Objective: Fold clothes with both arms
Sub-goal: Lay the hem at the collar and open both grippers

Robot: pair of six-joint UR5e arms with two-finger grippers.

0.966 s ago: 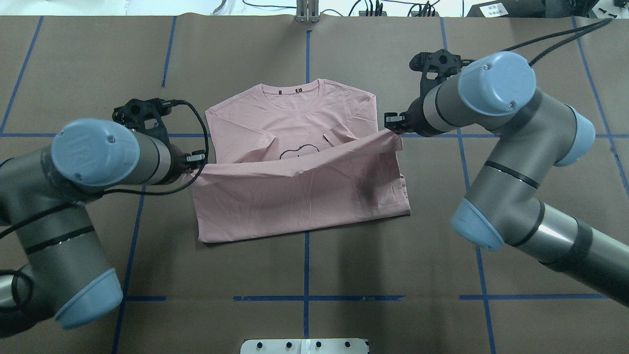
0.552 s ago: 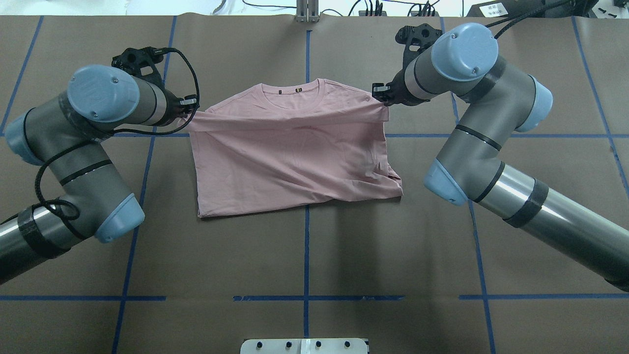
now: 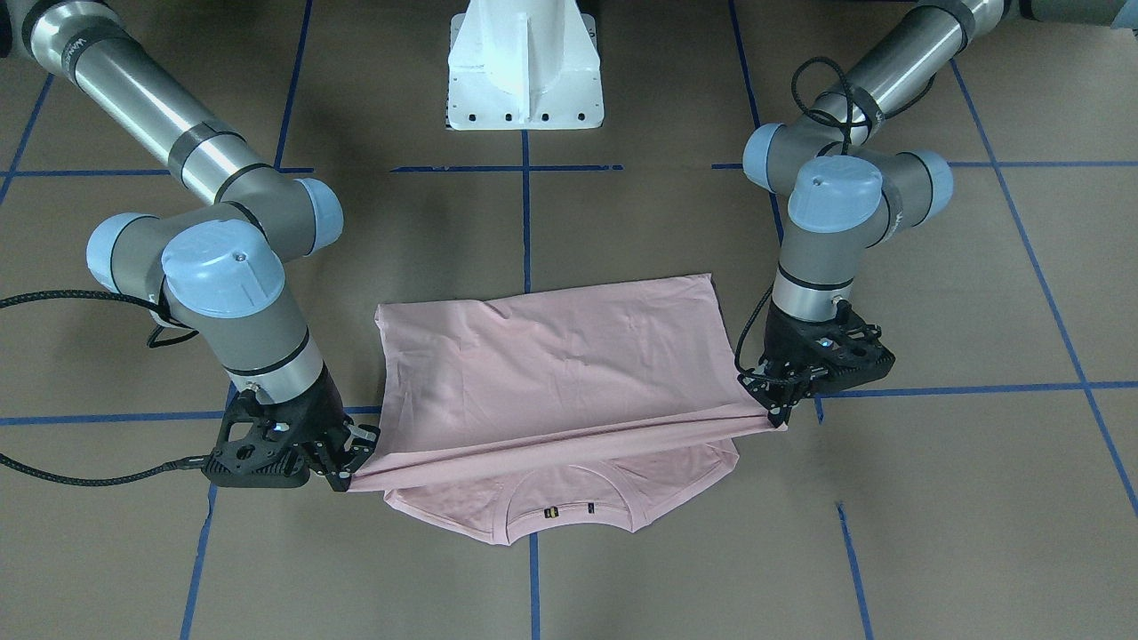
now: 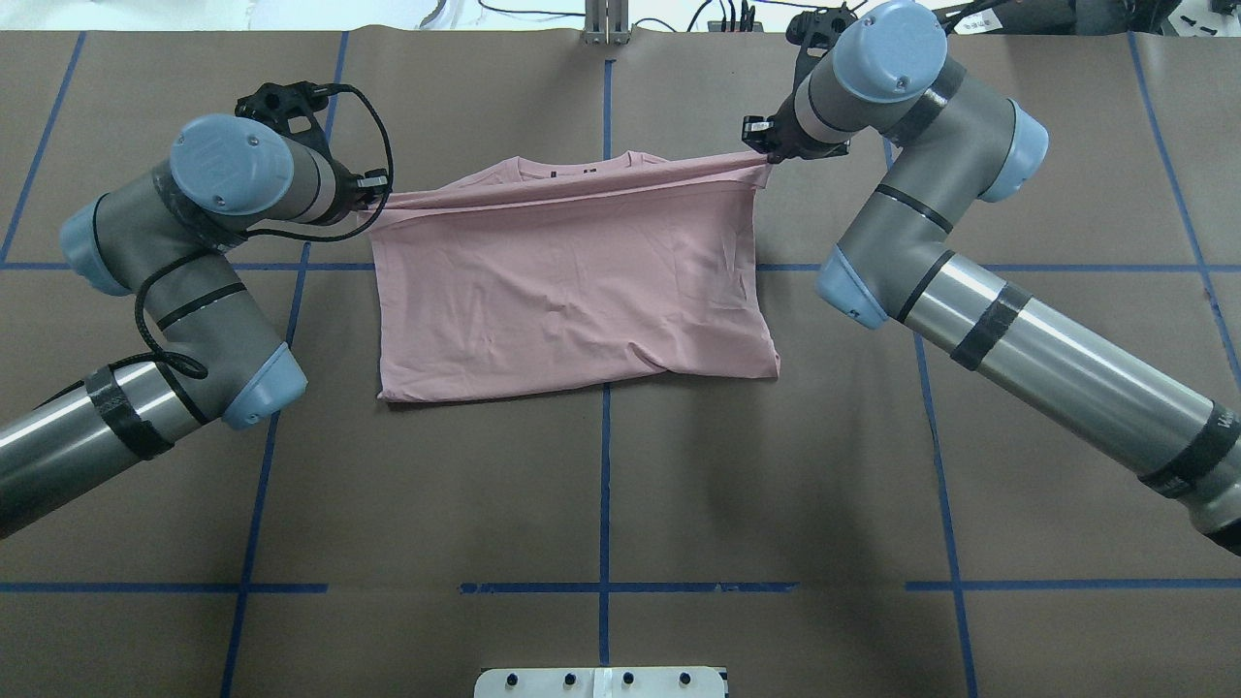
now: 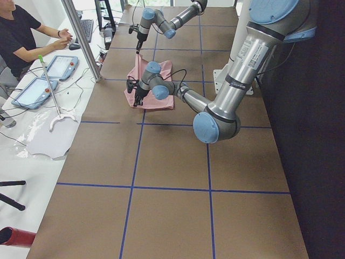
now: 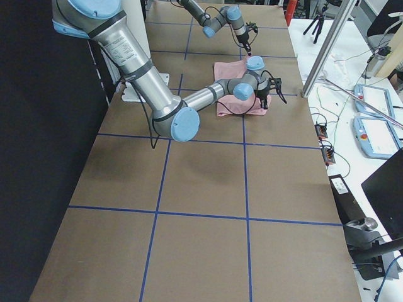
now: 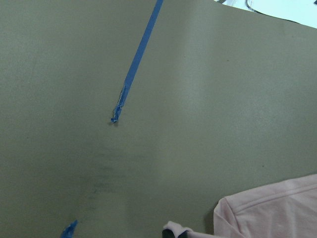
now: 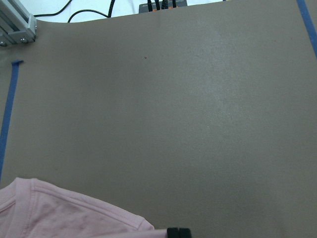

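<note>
The pale pink T-shirt (image 4: 572, 281) lies on the brown table, doubled over on itself with its plain back upward. Its near edge is the fold, and the hem stretches taut just above the collar (image 3: 569, 520). My left gripper (image 4: 378, 194) is shut on the hem's left corner. My right gripper (image 4: 761, 150) is shut on the hem's right corner. In the front-facing view the left gripper (image 3: 782, 413) is on the right and the right gripper (image 3: 351, 476) on the left, both low over the table. The print is hidden under the folded layer.
The white pedestal base (image 3: 524, 80) stands at the robot's side of the table. An aluminium post (image 4: 606, 24) and cables sit at the far edge. Blue tape lines (image 4: 603, 586) cross the table. A person (image 5: 21, 32) sits at a side desk with tablets.
Both grippers have carried the hem away from the robot, up to the collar. The print and chest are now covered, and the fold edge has slid further from the robot.
</note>
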